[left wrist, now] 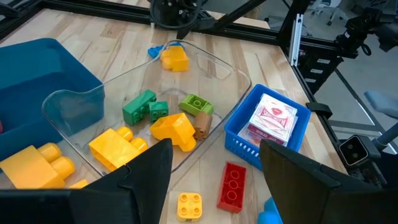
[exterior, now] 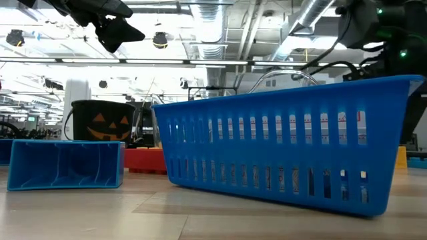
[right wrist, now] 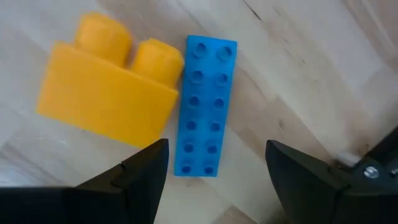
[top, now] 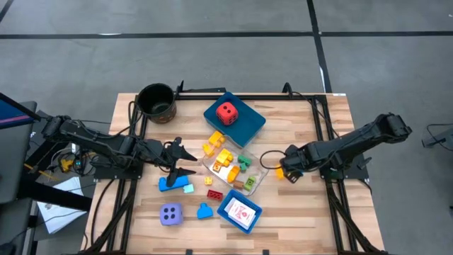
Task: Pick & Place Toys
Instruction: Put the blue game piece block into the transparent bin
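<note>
Hovering with fingers spread and empty, the right tool directly over a long blue brick that lies flat on the counter, touching a chunky yellow brick alongside — just off the clear tray's right end. Judged as the approach-to-pick step. Next: a straight descent, fingers straddling the blue brick's narrow width, care taken not to catch the yellow neighbour. Farther off, the left tool, likewise spread and empty, poised near a red brick and small yellow brick.
</note>
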Tool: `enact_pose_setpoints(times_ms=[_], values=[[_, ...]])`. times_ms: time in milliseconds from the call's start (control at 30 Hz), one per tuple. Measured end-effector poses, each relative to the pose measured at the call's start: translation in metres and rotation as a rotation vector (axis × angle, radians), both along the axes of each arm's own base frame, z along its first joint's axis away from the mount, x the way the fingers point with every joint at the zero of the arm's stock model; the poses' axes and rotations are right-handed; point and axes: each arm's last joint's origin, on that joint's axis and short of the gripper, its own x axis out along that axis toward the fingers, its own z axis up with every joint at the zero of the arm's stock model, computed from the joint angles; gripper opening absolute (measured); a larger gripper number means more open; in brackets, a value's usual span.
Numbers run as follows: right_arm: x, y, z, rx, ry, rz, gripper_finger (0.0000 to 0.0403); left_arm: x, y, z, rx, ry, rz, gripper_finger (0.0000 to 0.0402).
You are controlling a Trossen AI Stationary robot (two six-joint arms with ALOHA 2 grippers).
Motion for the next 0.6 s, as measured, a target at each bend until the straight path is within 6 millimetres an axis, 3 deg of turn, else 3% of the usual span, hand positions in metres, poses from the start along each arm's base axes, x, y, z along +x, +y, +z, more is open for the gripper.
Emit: enact_pose_setpoints(times_ms=[333,600], values=[[-0.014,0.026,-0.016,0.001,-0.032,-0.011,0.0260,0.000,0.000,0.000,-0.002,-0.001,0.001,0.0237],[-0.023,0.032,-0.030,-0.011,-0.069,-0.017,0.0260,0.001,0.000,0.001,-0.004,-0.015,0.001,0.0237]])
